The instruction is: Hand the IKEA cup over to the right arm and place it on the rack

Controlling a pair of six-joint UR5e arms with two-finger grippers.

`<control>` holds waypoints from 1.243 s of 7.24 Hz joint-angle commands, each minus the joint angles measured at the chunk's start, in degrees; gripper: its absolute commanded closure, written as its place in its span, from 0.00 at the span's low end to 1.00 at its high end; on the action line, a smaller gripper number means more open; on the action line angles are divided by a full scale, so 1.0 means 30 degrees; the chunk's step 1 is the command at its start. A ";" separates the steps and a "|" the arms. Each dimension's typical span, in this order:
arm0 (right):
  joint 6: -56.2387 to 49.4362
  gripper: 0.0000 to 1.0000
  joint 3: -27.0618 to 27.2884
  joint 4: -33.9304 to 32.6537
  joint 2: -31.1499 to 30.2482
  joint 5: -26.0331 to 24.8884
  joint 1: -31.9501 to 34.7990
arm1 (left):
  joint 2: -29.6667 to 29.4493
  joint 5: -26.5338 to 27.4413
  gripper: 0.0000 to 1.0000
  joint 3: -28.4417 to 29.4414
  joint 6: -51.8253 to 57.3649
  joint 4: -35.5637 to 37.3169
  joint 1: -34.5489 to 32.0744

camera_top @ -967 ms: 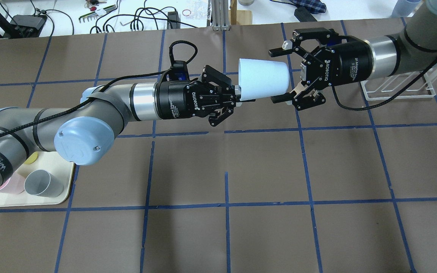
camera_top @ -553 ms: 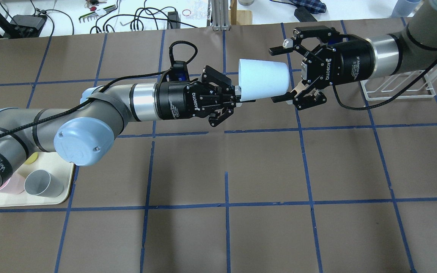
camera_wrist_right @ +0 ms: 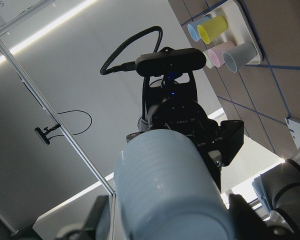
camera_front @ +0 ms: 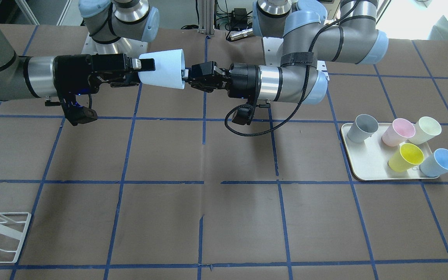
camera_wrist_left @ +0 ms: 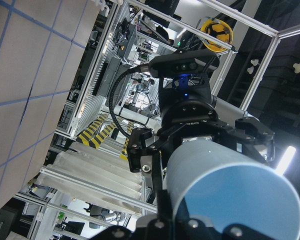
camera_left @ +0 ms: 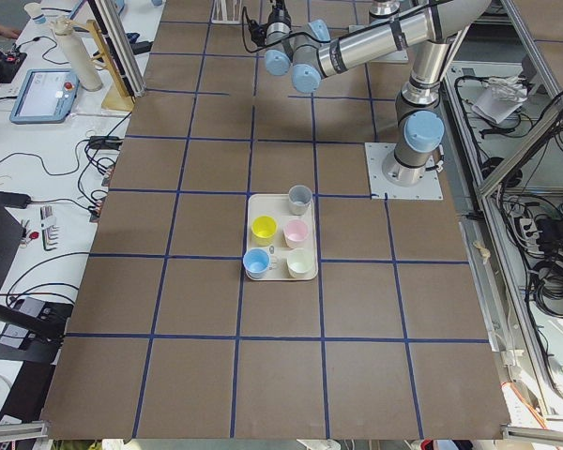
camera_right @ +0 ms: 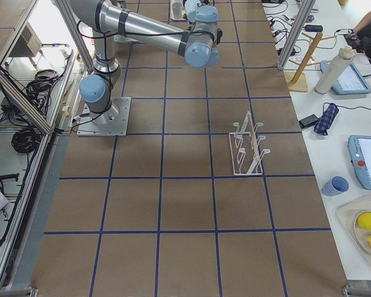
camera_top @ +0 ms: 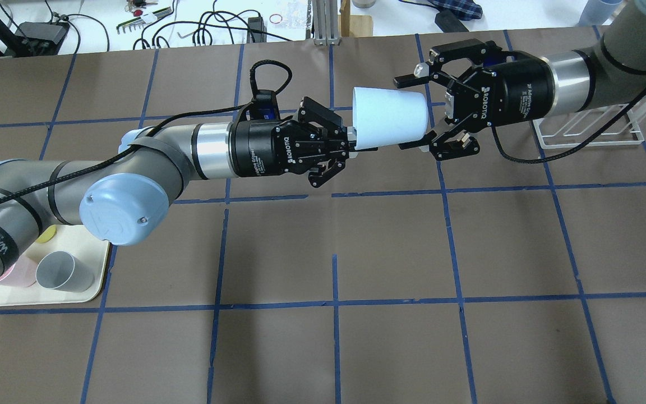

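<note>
Far left on the overhead view, my left arm (camera_top: 132, 163), silver tube with a black braided cable strapped along it, reaches out across the brown table (camera_top: 390, 247). Well behind its jaws, back under the elbow, sits the beige rounded tray (camera_front: 368, 159). From the front camera I count five small plastic cups on it: a grey cup (camera_front: 361, 127), a pink cup (camera_front: 397, 131), a cream cup (camera_front: 426, 129), a yellow cup (camera_front: 407, 156) and a second blue cup (camera_front: 441, 161).

On to the left gripper (camera_top: 351, 143), black and two-fingered. Its jaws are pinched right down on the rim of the IKEA cup (camera_top: 387, 119), the small pale light-blue tapered plastic one. The cup hangs on its side in the air above the table, wide mouth at these jaws. My left wrist camera looks straight along it into the blue inside.

Next, the right gripper (camera_top: 411, 114), also black. Its jaws are spread wide and stand on either side of the cup's narrow base end. The far finger shows a clear gap. The near one is just beside the wall, and I can't tell whether it touches.

Further right, the right arm (camera_top: 609, 67), silver with a black cable along its forearm. The white thin-wire rack (camera_right: 247, 151) stands on the table well behind those jaws, past the wrist.
</note>
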 commanded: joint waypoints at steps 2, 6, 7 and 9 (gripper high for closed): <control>0.0029 0.31 -0.0020 0.0199 0.0024 -0.0007 0.0000 | -0.0011 0.0000 1.00 0.0009 -0.0041 0.0000 0.0000; 0.0028 0.49 -0.0078 0.0169 0.0024 0.0022 -0.0088 | -0.0157 0.0000 0.29 0.0009 -0.0216 0.0175 0.0117; 0.0058 0.49 -0.0107 0.0169 0.0024 0.0023 -0.0175 | -0.0099 0.0087 0.22 0.0125 -0.0246 0.0147 0.0233; 0.0232 0.49 -0.0834 0.0052 0.0053 -0.0006 -0.0467 | -0.0011 0.0872 0.20 0.0185 -0.0656 0.0117 0.1601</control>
